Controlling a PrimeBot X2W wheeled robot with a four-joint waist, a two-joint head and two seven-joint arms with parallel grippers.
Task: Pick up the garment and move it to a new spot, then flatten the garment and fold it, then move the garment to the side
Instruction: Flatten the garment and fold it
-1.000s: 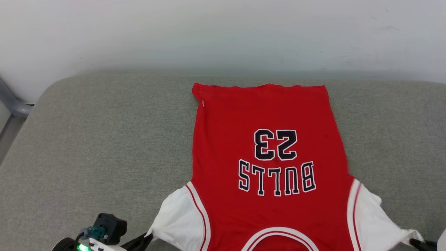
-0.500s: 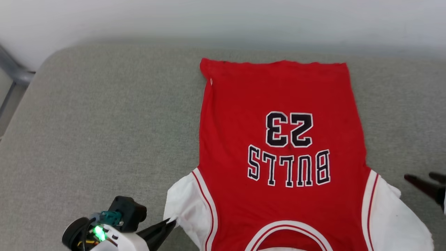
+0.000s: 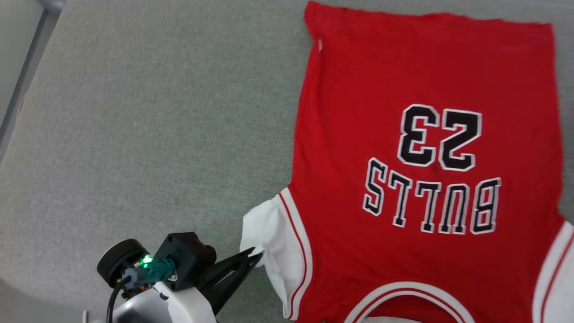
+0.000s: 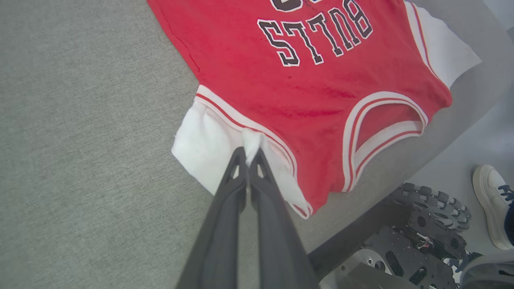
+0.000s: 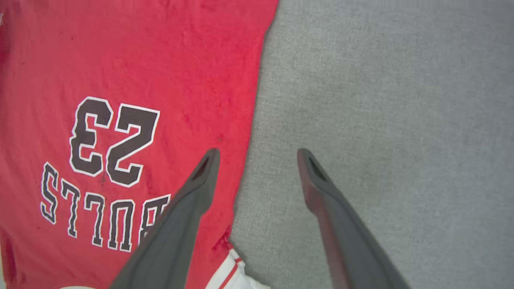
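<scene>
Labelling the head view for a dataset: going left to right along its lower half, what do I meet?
Grey cushion → left tool, shut on the white sleeve → red body of the garment → other white sleeve.

I see a grey fabric cushion (image 3: 134, 112) with the red garment (image 3: 358, 112) spread print-up on it, collar by its near edge
</scene>
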